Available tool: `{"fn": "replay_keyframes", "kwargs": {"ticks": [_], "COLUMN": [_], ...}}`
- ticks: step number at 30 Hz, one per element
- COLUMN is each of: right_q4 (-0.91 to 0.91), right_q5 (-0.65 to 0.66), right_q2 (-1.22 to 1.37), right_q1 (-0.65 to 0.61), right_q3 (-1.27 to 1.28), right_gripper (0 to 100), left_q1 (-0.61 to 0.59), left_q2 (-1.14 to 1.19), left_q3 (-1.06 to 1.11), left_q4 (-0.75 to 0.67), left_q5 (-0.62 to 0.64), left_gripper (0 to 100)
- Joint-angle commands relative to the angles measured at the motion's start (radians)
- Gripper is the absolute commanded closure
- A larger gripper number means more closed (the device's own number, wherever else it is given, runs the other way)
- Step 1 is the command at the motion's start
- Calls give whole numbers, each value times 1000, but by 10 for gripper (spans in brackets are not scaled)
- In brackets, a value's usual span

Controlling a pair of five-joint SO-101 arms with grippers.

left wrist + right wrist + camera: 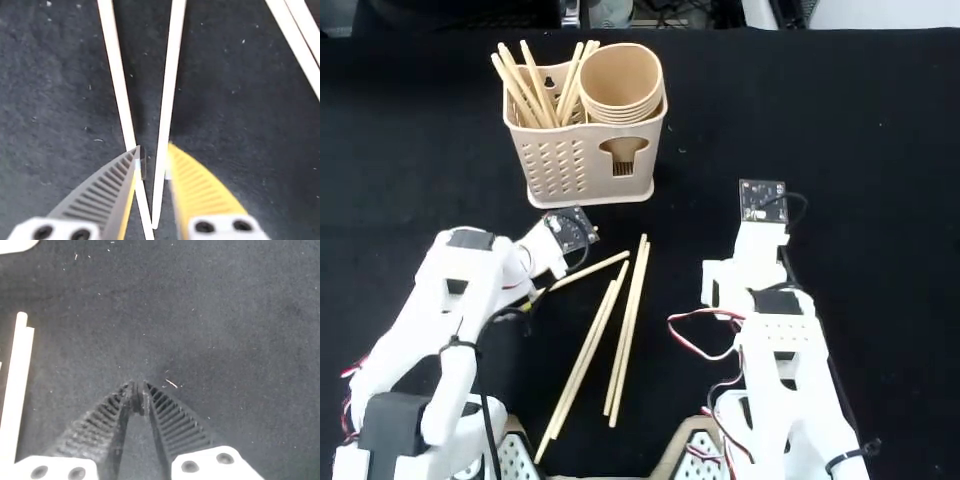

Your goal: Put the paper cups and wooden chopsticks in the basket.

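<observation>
In front of the basket (582,165), the left tool (154,150) is straddling two crossing chopsticks (171,75) on the bench (840,130), jaws slightly parted. Closing here is risking a double grab, with one stick slipping out on the lift. The right tool (137,387), clenched and empty, is hanging front-right of the basket. The cups (622,80) are sitting inside it.

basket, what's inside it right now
The basket holds a stack of paper cups with a bunch of chopsticks standing beside them. Its walls hide their lower parts, so the number of cups and whatever lies at the bottom cannot be seen.
</observation>
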Motion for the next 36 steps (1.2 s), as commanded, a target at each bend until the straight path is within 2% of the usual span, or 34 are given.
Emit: {"fn": "replay_keyframes", "kwargs": {"ticks": [1, 3, 13, 19, 27, 36], "right_q4": [-15, -14, -14, -15, -18, -18], "right_q5": [-2, -2, -2, -2, -2, -2], "right_q2": [-28, -28, -31, -31, -30, -31], "right_q1": [5, 5, 5, 5, 5, 5], "right_q3": [-5, -5, -5, -5, -5, -5], "right_gripper": [984, 984, 984, 984, 984, 984], "left_q1": [-13, -30, -88, -71, 45, 64], "left_q2": [-26, -14, 89, 140, 138, 138], "left_q3": [15, 22, 18, 25, 36, 65], "left_q4": [-60, -101, -218, -210, -141, -140], "left_q5": [8, 8, -2, -2, 8, 9], "left_gripper": [810, 782, 784, 786, 907, 909]}}
